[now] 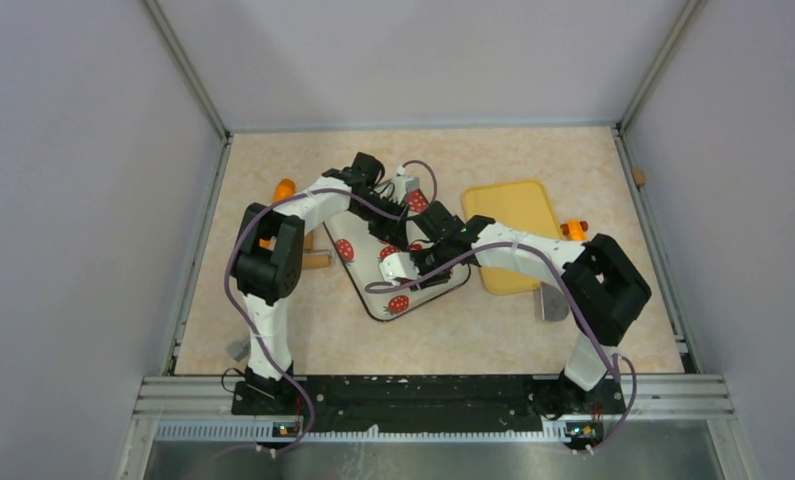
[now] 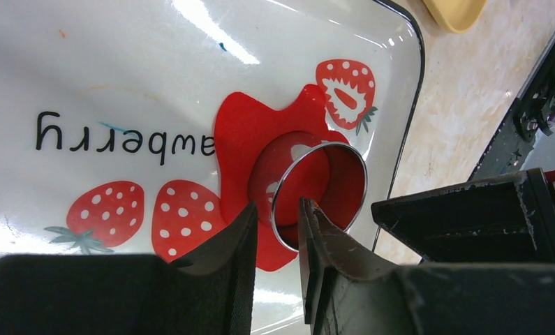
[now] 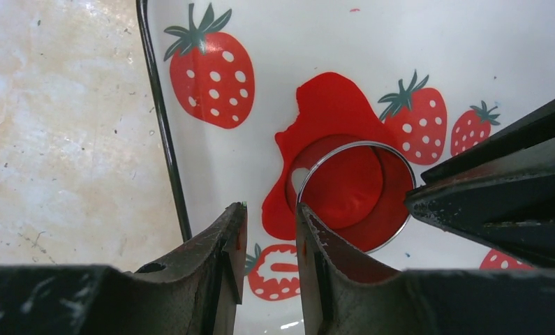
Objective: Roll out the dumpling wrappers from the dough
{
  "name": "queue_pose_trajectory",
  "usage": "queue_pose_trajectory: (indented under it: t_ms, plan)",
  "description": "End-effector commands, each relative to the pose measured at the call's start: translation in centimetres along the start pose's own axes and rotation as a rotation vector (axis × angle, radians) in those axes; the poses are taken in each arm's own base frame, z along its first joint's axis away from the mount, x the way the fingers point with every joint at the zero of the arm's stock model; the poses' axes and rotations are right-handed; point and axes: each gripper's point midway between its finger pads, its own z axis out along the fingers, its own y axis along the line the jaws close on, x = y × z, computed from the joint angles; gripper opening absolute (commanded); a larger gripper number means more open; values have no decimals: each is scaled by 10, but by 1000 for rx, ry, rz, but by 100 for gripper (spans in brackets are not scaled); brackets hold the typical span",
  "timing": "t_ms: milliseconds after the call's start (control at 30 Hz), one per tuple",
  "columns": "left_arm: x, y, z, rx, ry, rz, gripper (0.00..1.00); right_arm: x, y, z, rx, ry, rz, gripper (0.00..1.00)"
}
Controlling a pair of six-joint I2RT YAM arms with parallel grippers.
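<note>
Left gripper (image 2: pixel 277 208) straddles ring cutter (image 2: pixel 354 183), grip unclear; right gripper (image 3: pixel 271 208) ajar, empty. Skewed lift could tear dumpling wrapper (image 3: pixel 348 185).

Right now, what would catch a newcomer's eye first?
The bright red dough, flattened and ragged, lies on the strawberry-print tray at mid-table, with a shiny metal ring standing on it. The left gripper and right gripper crowd in at that ring. A yellow tray lies to the right.
</note>
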Motion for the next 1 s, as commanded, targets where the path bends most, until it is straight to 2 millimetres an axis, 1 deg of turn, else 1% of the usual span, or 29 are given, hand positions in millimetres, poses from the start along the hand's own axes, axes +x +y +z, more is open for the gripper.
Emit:
queue_pose_trajectory:
  t_ms: [0,100,267,433,567,800,967]
  plan:
    - [-1,2,7,25,-11,6,31,-15,-22,-1,44,-12,-53,33]
    - [-3,3,10,26,-11,-7,30,-9,-21,4,36,7,-55,33]
    - [-2,6,13,26,-3,-18,28,-10,-25,6,50,0,-47,32]
    - [1,9,17,23,8,-36,26,-4,-24,13,38,14,-33,32]
    - [-1,10,17,17,4,-38,21,-2,-22,19,28,14,-21,27]
    - [-1,12,17,2,4,-47,10,5,-20,27,1,42,-4,11]
    - [1,14,17,-6,6,-45,3,10,-15,31,-12,52,7,10]
